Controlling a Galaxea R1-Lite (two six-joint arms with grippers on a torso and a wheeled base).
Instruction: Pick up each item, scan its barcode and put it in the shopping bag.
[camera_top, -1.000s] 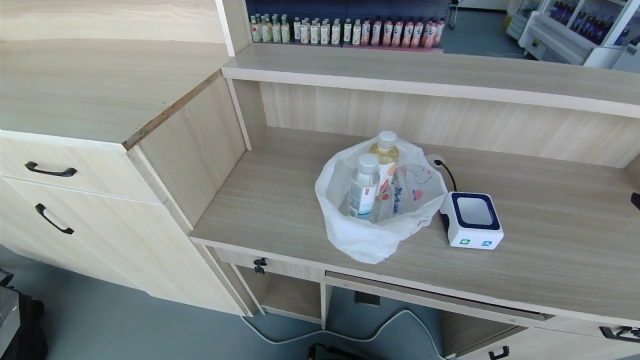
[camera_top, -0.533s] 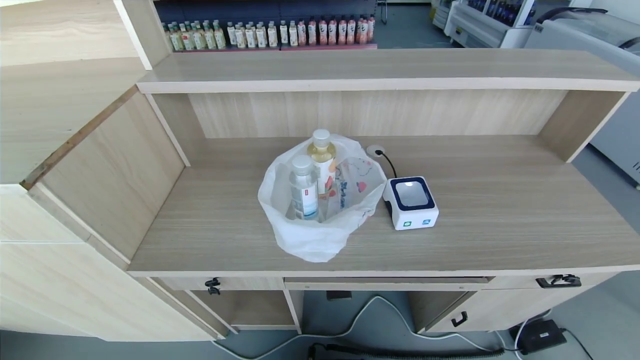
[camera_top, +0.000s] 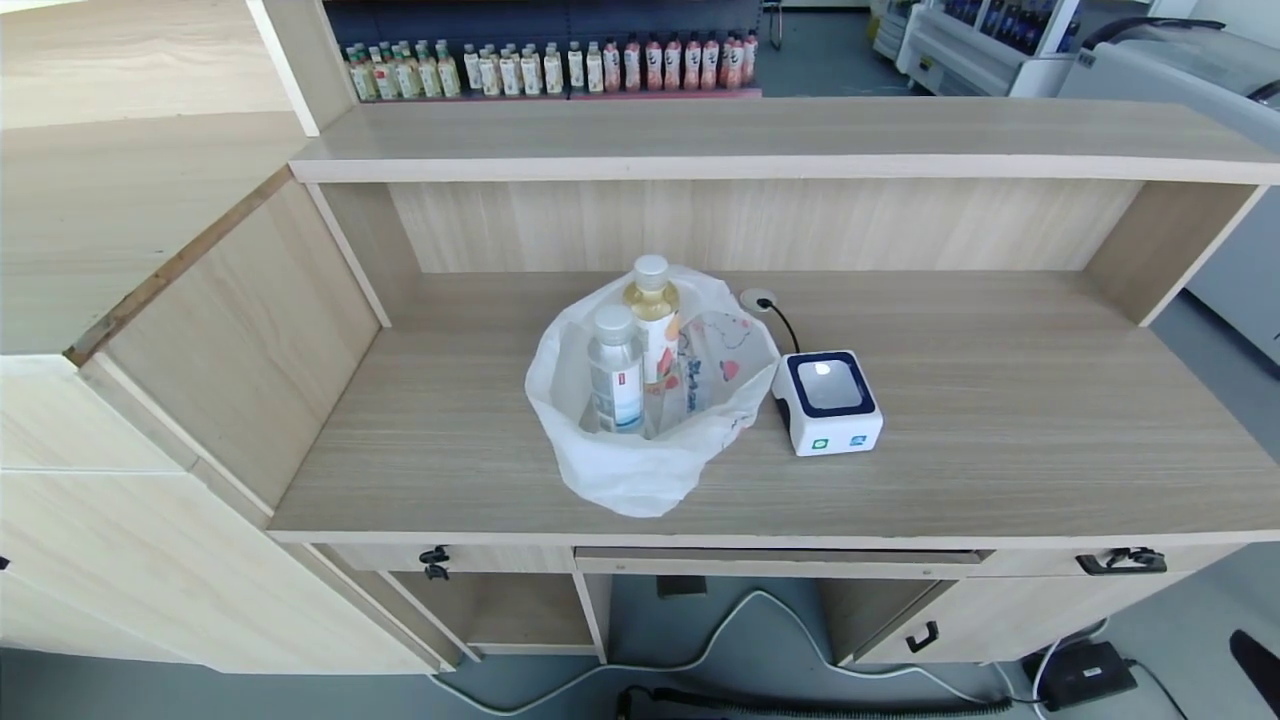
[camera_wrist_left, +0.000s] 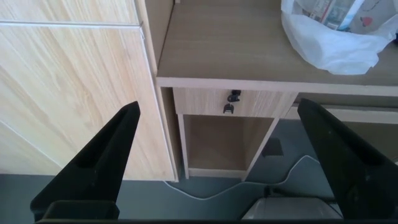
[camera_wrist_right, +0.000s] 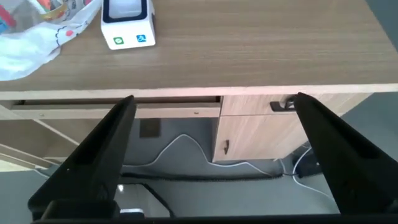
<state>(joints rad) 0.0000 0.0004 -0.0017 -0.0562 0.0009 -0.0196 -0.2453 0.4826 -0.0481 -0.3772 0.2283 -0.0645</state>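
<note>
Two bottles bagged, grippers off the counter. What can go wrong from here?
1. The left gripper and right gripper, both open, hang in front of the counter edge; a low reach may clip it.
2. The limp shopping bag sits close beside the scanner; a nudge might tip the upright bottles.

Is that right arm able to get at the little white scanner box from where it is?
Probably yes. The right gripper hangs open in front of the counter, and the scanner has bare wood on that side, with nothing between them.
</note>
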